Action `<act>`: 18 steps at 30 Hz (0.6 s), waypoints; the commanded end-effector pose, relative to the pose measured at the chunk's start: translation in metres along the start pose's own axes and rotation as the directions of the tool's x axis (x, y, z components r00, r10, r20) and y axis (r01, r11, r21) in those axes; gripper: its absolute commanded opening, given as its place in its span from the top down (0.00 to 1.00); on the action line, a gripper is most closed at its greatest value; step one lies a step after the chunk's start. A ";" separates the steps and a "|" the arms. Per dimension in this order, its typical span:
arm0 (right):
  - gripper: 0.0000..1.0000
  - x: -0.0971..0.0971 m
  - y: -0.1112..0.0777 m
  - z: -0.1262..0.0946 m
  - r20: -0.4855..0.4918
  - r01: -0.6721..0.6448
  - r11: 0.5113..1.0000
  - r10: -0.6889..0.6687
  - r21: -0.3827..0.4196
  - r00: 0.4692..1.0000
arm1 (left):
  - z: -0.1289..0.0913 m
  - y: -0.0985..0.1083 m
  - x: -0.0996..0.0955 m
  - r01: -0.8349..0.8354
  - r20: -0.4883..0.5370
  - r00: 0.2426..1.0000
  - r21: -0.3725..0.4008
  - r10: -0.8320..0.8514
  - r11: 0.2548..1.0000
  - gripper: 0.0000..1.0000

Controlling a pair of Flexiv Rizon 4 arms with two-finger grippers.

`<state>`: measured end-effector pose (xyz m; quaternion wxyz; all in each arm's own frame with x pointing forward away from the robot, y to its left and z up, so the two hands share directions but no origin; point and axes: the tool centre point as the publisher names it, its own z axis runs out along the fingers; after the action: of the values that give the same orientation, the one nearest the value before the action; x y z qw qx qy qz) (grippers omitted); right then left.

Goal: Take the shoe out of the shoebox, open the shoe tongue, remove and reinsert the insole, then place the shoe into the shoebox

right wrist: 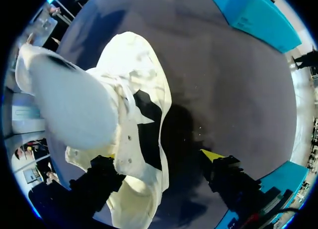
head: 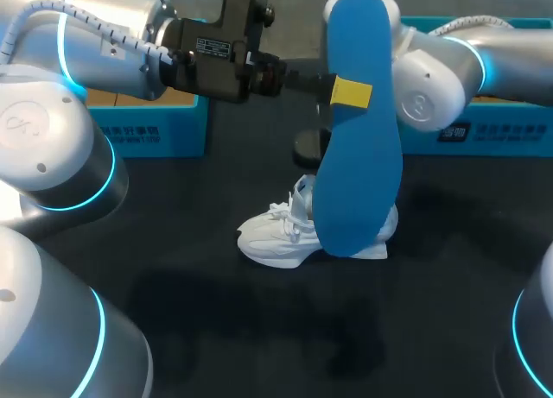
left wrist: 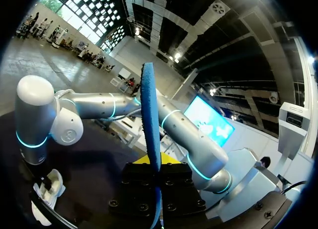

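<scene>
Blue insole (head: 359, 173), white shoe (head: 276, 238) — black table (head: 216, 329).

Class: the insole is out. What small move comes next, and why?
Probably close the right end effector on the white shoe: the insole is held upright over it, and the right end effector is open beside the shoe.

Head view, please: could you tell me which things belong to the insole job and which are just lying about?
Job:
blue insole, gripped by left gripper
white shoe
blue shoebox, left rear

Lying about:
second blue box, right rear, possibly its lid; I cannot tell
</scene>
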<state>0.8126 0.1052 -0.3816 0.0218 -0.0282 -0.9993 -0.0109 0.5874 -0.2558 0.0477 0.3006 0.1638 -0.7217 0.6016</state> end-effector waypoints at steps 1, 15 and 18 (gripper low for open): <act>0.31 0.000 0.000 0.010 -0.005 0.001 1.000 -0.001 -0.007 1.000 | 0.000 0.001 0.000 0.000 0.000 1.000 0.001 0.000 1.000 1.00; 1.00 0.012 -0.007 0.015 -0.026 -0.018 1.000 0.018 -0.003 0.999 | 0.000 0.001 0.000 0.000 0.000 1.000 0.001 0.000 1.000 1.00; 1.00 0.017 -0.006 0.012 -0.031 -0.033 0.999 0.032 -0.008 0.999 | 0.000 0.001 0.000 0.000 0.000 1.000 0.001 0.000 1.000 1.00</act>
<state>0.7988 0.1008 -0.3945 0.0409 -0.0419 -0.9982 -0.0130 0.5874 -0.2559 0.0477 0.3006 0.1637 -0.7217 0.6016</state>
